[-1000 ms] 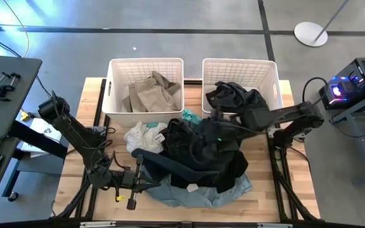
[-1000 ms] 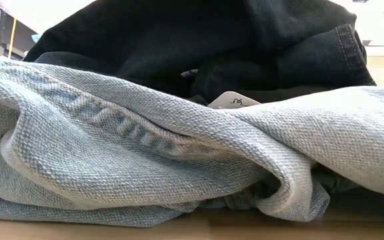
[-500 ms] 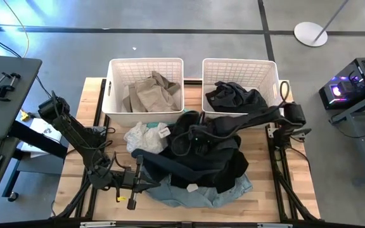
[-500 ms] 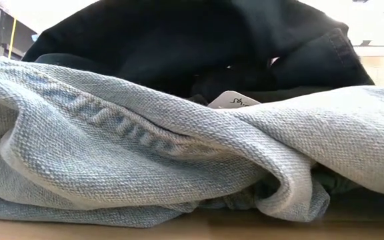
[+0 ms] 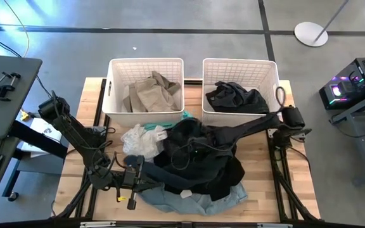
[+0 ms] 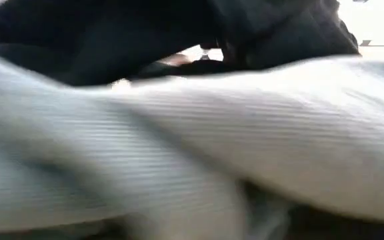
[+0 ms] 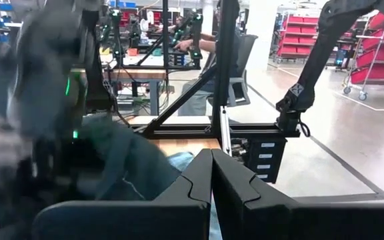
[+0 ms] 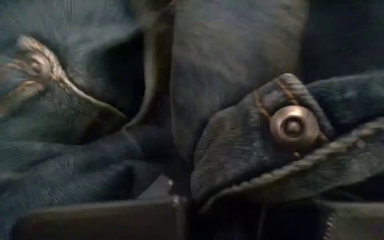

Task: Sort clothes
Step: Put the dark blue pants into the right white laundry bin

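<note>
A light blue denim piece (image 5: 198,201) lies at the near edge of the bench (image 5: 262,161), under a big heap of black clothes (image 5: 198,155). The left gripper (image 5: 134,179) is held up at the heap's near left side, its jaws pressed tight together with nothing in them. The right gripper (image 5: 192,151) is pushed down into the black heap, jaws pinching dark denim. A white garment (image 5: 141,139) lies left of the heap. Farther back, the left basket (image 5: 146,65) holds tan clothes (image 5: 151,94) and the right basket (image 5: 239,64) holds black clothes (image 5: 236,98).

black jeans (image 5: 201,158), white baskets (image 5: 146,66) (slatted)
</note>
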You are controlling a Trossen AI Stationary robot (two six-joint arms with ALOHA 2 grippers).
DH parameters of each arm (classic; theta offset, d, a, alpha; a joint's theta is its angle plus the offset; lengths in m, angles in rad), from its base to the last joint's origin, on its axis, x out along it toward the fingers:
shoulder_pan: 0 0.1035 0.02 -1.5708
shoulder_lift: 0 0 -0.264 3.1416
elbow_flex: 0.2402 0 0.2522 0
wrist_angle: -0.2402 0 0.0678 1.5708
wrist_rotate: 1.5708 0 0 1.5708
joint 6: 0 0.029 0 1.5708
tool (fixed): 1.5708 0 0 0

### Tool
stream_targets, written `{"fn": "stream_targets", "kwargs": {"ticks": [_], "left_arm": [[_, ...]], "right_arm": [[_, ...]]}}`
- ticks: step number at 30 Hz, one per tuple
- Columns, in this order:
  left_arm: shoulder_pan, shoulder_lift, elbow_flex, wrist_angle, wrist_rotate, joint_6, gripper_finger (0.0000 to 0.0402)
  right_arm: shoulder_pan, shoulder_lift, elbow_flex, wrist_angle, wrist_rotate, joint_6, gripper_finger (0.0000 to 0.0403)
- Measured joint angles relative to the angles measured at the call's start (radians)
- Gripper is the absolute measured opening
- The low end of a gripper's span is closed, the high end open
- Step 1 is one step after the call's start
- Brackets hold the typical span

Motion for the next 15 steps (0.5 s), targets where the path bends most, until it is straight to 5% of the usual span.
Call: {"fn": "stream_targets", "kwargs": {"ticks": [8, 15], "left_arm": [[0.0, 0.0, 0.0, 0.0, 0.0, 0.001, 0.0], [0.0, 0.0, 0.0, 0.0, 0.001, 0.001, 0.0]], "right_arm": [[0.062, -0.261, 0.175, -0.008, 0.287, -0.048, 0.0043], [0.163, -0.449, 0.379, 0.026, 0.815, -0.287, 0.0042]]}}
